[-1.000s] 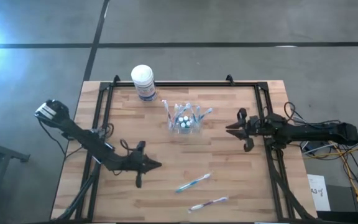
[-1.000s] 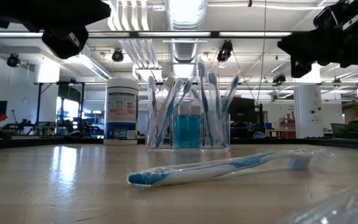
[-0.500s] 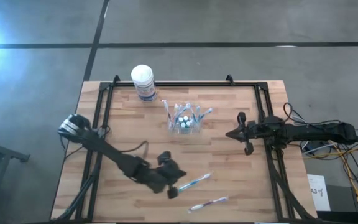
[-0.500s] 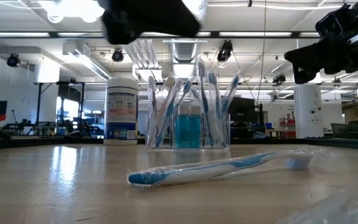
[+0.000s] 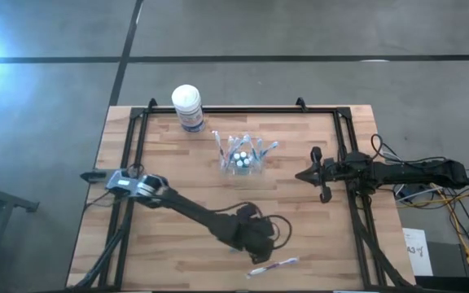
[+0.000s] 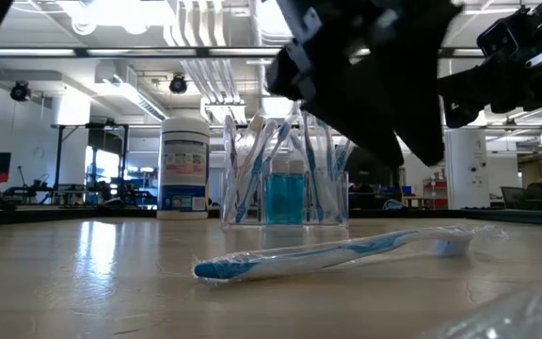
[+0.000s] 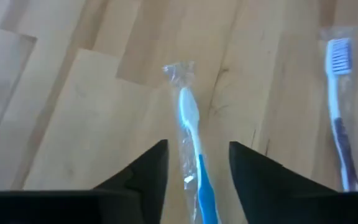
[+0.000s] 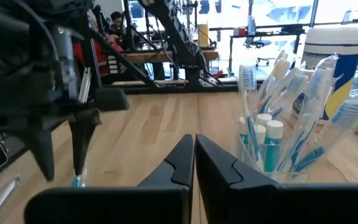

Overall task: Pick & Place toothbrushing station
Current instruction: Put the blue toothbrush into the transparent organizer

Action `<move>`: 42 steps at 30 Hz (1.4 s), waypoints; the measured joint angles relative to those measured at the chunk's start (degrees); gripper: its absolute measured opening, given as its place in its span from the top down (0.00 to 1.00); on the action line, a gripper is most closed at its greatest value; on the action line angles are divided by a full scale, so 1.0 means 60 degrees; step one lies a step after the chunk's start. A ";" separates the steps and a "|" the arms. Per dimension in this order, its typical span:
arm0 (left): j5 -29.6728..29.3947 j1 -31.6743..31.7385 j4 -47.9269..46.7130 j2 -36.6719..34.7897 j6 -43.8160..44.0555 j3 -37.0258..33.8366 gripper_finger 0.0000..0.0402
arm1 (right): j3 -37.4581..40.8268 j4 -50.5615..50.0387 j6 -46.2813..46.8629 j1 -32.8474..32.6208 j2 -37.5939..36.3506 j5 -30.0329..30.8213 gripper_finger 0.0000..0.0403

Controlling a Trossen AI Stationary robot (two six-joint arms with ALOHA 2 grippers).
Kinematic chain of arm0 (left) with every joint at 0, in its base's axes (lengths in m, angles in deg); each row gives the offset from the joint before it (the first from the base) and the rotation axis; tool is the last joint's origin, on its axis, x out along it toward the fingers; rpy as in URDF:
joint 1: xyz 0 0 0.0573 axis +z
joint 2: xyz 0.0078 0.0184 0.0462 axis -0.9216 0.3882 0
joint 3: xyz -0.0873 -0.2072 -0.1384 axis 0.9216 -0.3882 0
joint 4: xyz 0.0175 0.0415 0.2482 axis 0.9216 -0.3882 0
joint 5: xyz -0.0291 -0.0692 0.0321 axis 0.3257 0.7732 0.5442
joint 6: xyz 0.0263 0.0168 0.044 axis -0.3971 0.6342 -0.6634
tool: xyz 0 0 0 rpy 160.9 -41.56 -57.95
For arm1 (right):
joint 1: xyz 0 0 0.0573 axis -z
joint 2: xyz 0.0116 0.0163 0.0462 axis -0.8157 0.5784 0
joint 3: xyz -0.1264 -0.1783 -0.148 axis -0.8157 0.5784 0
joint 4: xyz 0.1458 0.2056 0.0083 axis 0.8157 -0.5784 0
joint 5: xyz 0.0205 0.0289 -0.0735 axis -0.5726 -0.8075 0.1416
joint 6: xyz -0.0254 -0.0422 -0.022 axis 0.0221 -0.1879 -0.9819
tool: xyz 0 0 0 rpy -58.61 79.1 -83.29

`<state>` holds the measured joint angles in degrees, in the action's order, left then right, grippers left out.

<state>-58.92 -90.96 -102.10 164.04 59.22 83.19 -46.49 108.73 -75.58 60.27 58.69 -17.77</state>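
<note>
The left gripper point(image 5: 257, 236) has swung from the table's left side to the near centre and now hangs over the wrapped blue toothbrush point(image 7: 193, 163), jaws parted astride it, apparently not yet touching. The pick is imminent. The right gripper point(image 5: 304, 173) waits shut, right of the clear cup point(image 5: 243, 159). A second toothbrush point(image 5: 273, 266) lies nearer.

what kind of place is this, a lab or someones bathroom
Most likely a robotics lab or workshop, not a bathroom. The wooden table sits in a black metal frame on a bare concrete floor, and the low view shows open ceiling ducts and more desks behind.
</note>
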 joint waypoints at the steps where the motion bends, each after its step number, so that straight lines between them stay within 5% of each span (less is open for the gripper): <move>1: 0.0148 0.0041 -0.0307 0.0267 -0.0013 0.0438 0.56 | 0.0000 0.0000 0.0000 0.0000 0.0000 0.0002 0.97; 8: 0.1067 0.0186 -0.1330 0.1504 -0.0355 0.2132 0.46 | 0.0000 0.0004 0.0004 0.0000 0.0000 0.0006 0.97; 17: 0.0834 0.0491 -0.1341 0.1695 -0.0483 0.1623 0.47 | 0.0000 -0.0007 0.0086 -0.0001 -0.0004 0.0010 0.97; 21: 0.0816 0.0516 -0.1346 0.1674 -0.0855 0.1539 0.56 | 0.0000 -0.0022 0.0069 -0.0004 -0.0004 0.0010 0.97; 28: 0.1107 0.0515 -0.1456 0.1674 -0.1574 0.1628 0.95 | 0.0000 -0.0077 0.0047 -0.0001 -0.0004 0.0006 0.97; 35: 0.0796 0.0448 -0.1524 0.1464 -0.2253 0.1759 0.94 | 0.0000 -0.0153 0.0142 0.0000 -0.0003 -0.0005 0.97; 42: -0.1671 0.0016 -0.1660 -0.0110 -0.3953 0.1416 0.96 | 0.0000 -0.0211 0.0226 -0.0020 -0.0001 -0.0209 0.97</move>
<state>-68.94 -90.86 -112.06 163.39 35.50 91.68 -46.49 107.47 -74.23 60.15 58.68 -19.03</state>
